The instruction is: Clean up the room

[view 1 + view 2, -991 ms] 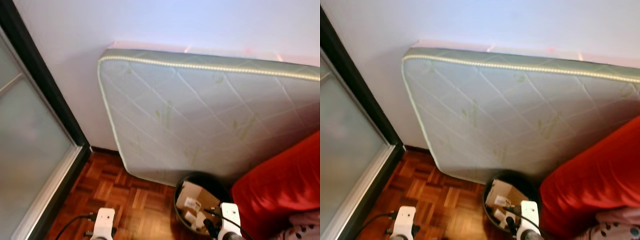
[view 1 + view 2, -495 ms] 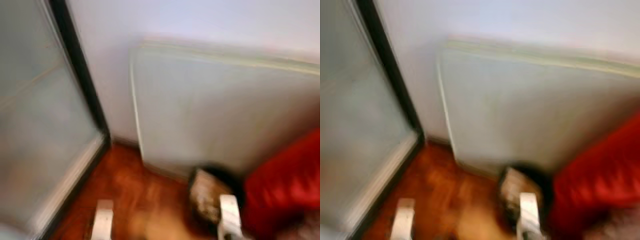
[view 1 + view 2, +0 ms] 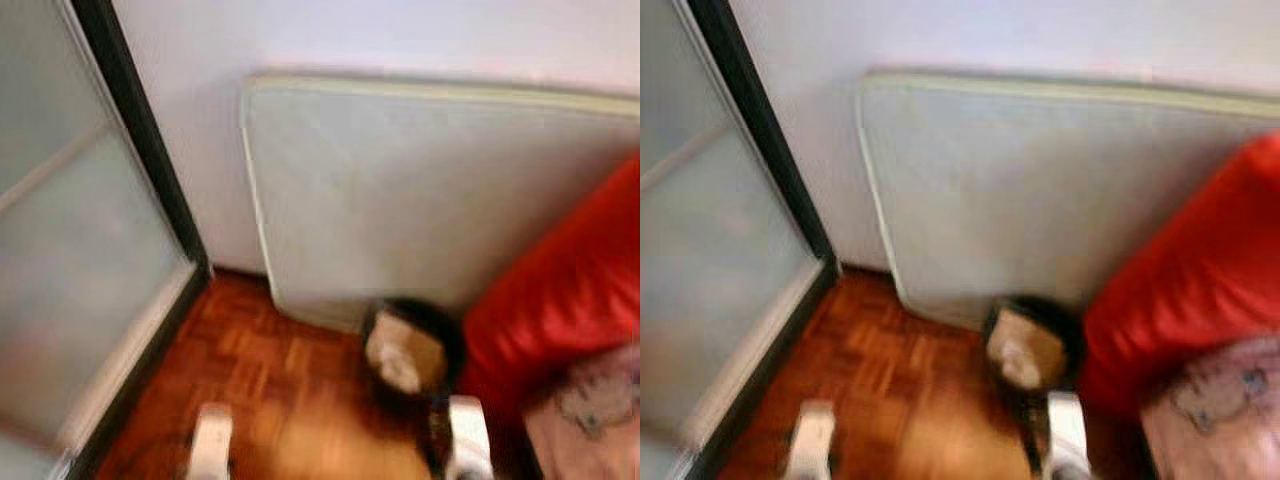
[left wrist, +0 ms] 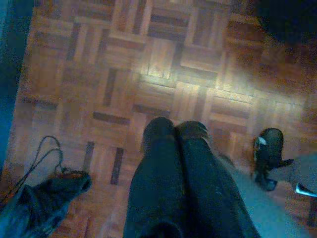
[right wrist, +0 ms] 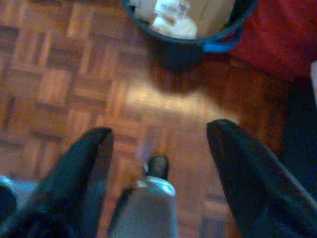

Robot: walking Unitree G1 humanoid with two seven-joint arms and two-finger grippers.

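Right gripper [image 5: 158, 144] has its fingers spread wide over the floor [image 4: 163, 69], left gripper [image 4: 176, 131] pinched together on nothing, so a careless step could knock over the full bin [image 3: 410, 350].

I see a pale grey-green mattress [image 3: 420, 190] against a white wall [image 3: 400, 35]. Below the mattress, reddish-brown parquet floor [image 3: 260, 380] in a basket-weave pattern. Beside the mattress foot, a black bin [image 3: 412, 352] holding tan cardboard. Right of the bin, bright red fabric [image 3: 560, 300]. Left of the mattress, a black-framed frosted grey door [image 3: 70, 260].
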